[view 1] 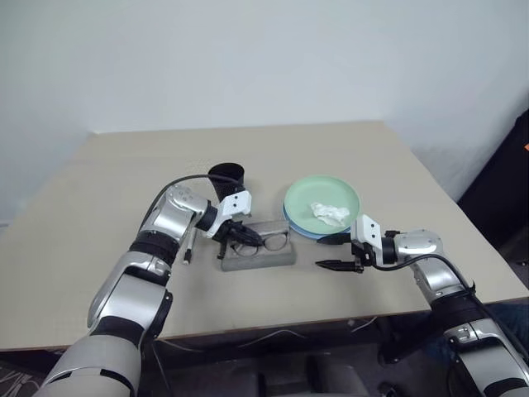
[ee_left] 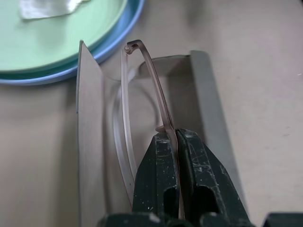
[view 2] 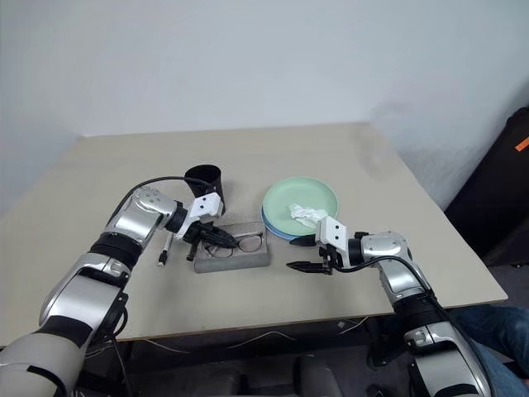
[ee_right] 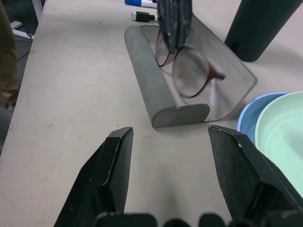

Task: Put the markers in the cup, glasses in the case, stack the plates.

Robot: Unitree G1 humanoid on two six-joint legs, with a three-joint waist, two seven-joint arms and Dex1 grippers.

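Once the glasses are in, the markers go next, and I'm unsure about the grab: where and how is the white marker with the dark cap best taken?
The white marker with the dark cap lies flat on the beige table, beside the left hand. Probably best pinched across the middle of its slim barrel, coming straight down from above with the fingers crosswise to its length.

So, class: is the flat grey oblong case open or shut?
Open. The grey case lies with its lid raised, and the left gripper holds the wire-framed glasses over its open tray.
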